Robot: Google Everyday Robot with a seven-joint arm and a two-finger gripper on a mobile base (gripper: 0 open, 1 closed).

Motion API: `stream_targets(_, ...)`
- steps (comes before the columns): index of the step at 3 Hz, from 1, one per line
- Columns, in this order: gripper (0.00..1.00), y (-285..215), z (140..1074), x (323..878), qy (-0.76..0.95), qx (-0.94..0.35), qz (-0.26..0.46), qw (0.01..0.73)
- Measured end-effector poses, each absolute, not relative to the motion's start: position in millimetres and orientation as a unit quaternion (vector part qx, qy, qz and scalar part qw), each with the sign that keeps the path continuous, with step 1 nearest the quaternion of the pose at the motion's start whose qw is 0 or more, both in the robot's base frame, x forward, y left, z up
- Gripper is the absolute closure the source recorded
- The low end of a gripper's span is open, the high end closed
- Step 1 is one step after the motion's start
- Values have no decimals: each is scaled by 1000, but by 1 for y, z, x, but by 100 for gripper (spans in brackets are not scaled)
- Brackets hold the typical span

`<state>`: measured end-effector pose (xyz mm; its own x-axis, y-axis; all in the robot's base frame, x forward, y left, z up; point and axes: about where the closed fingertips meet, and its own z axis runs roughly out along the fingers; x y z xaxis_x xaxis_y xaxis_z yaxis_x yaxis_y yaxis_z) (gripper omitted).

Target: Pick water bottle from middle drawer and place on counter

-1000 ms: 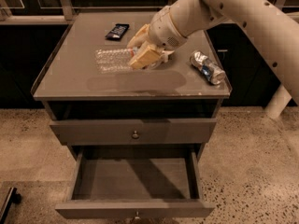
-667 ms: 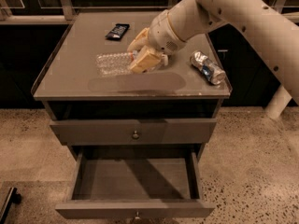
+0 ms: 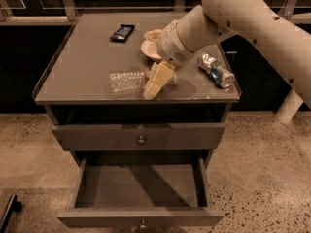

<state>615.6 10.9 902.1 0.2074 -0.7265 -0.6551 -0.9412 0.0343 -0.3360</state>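
The water bottle (image 3: 126,81), clear and crinkled, lies on its side on the counter (image 3: 82,67) near the front edge. My gripper (image 3: 156,80) is right of it, tilted down, with its cream fingers (image 3: 151,88) at the bottle's right end and wide open. The middle drawer (image 3: 141,216) below is pulled out, and its floor is bare. Another drawer (image 3: 97,137) with a round knob sits shut above it.
One finger of my gripper is spread open behind the other. A crushed silver-and-blue can (image 3: 216,71) lies at the counter's right. A dark snack packet (image 3: 121,32) lies at the back. My arm reaches in from the upper right.
My gripper has moved with the bottle toward the counter's front edge and lower, so the bottle now lies on the counter top.
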Motion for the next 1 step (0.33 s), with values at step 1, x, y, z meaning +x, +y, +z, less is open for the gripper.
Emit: stream_targets(1,0,11,902,616,613,-680,143,376)
